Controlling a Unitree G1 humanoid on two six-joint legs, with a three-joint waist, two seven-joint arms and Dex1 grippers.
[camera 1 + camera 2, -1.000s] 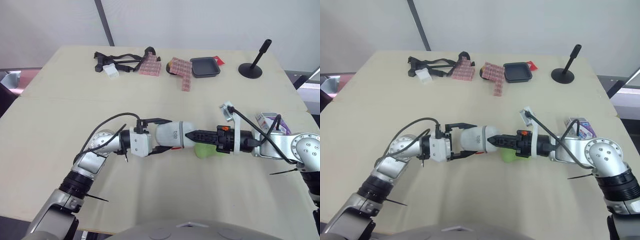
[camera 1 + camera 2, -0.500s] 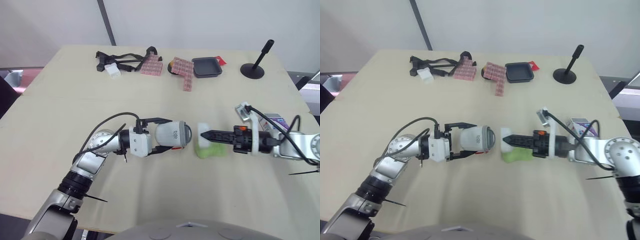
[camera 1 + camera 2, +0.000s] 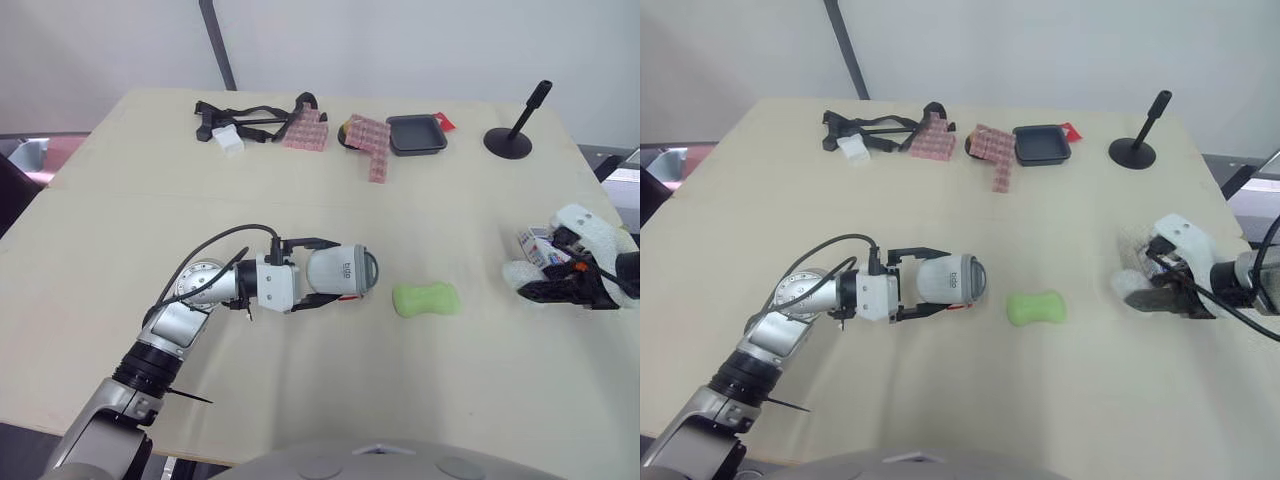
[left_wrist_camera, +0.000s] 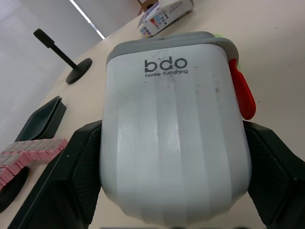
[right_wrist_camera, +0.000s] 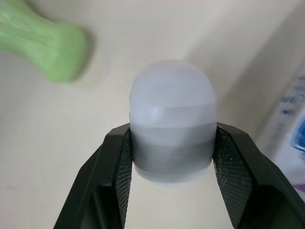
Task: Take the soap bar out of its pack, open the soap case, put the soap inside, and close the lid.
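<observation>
Beige and wide, the surface carries clutter along its far edge: a black strap, pink blocks, a black tray and a stand. Nearer in, the case is held on its side by the left gripper, whose jaws are clenched across its white ribbed body, the grey-rimmed mouth turned toward the soap. The green soap is already unwrapped and lies bare on the surface, between the case and the right gripper and touching neither. The lid is off the case and is clamped by its grey band in the right jaws, well apart from the case and just beside the pack at the surface's right edge. Since the right jaws are taken up by the lid, it probably has to be put down before the soap can be picked up. Trouble is likely there: a domed lid released near the edge could roll off or be knocked by the pack. The smooth soap could be squeezed out of the jaws if gripped off-centre, and it could slide back out of a case kept lying sideways.
</observation>
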